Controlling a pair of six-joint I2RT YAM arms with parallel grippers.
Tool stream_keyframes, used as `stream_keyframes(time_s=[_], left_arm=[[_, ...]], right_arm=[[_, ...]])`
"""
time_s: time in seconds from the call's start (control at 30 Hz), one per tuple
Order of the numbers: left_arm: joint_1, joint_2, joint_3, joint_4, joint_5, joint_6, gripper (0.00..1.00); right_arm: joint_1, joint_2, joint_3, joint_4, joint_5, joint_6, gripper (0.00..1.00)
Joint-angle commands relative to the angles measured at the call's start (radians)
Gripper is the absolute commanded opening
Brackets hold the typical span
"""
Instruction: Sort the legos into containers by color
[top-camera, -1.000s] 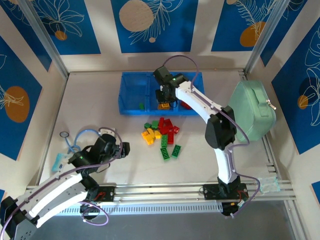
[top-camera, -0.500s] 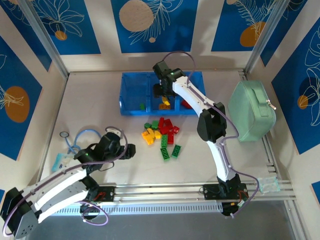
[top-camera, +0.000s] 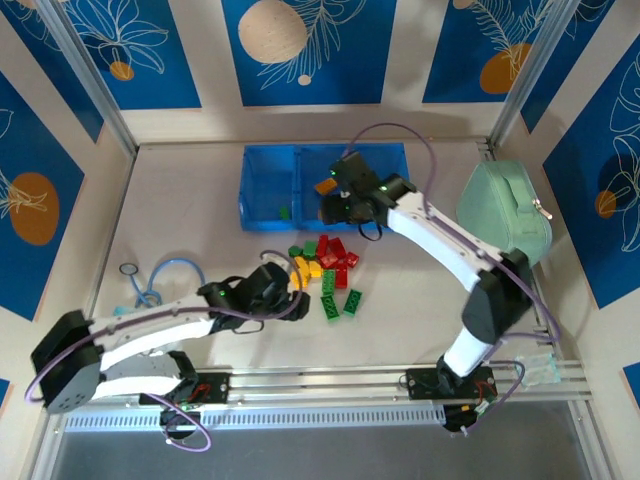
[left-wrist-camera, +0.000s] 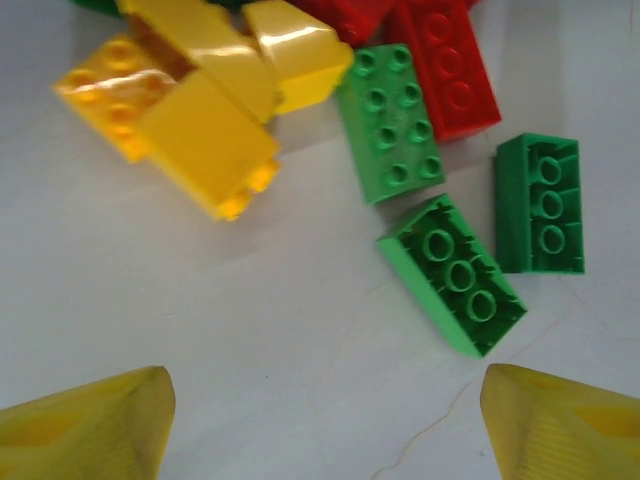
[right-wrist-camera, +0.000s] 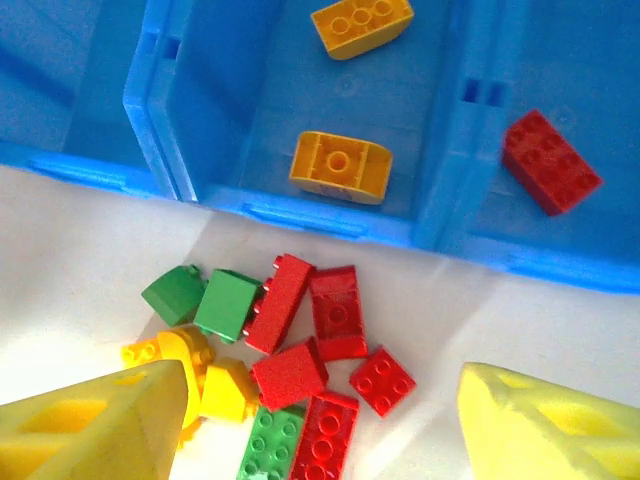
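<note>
Left gripper (left-wrist-camera: 320, 425) spread, empty, beside lego pile (left-wrist-camera: 400, 130); right gripper (right-wrist-camera: 325, 425) spread, empty, above tray (right-wrist-camera: 330, 215) near wall; two orange bricks (right-wrist-camera: 340, 165) in middle compartment

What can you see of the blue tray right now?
Translucent blue plastic tray, rectangular, two dividers making three compartments, flat on the table's far side. Left compartment holds one green brick, middle two yellow-orange bricks, right one red brick. Loose bricks lie just off its near wall.
</note>
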Motion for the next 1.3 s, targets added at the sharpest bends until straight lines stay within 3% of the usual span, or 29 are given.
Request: stream_keyframes(time_s=[0.0, 0.43, 0.73, 0.97, 1.27], left_arm=[[-0.05, 0.109, 0.09, 0.016, -0.015, -0.026, 0.79], [-0.087, 0.393, 0.257, 0.028, 0.007, -0.11, 0.76], [-0.085, 0.49, 0.358, -0.084, -0.054, -0.112, 0.66], [-0.085, 0.503, 0.321, -0.068, -0.064, -0.136, 0.58], [-0.088, 0.5, 0.297, -0.073, -0.066, -0.122, 0.35]], right_arm=[[-0.022, -0.075, -0.114, 0.041, 0.001, 0.06, 0.72], [-0.046, -0.253, -0.455, 0.12, -0.041, 0.159, 0.69], [-0.071, -0.33, -0.521, 0.109, -0.041, 0.158, 0.68], [-0.077, -0.374, -0.552, 0.103, -0.049, 0.171, 0.68], [-0.075, -0.404, -0.583, 0.102, -0.051, 0.188, 0.67]])
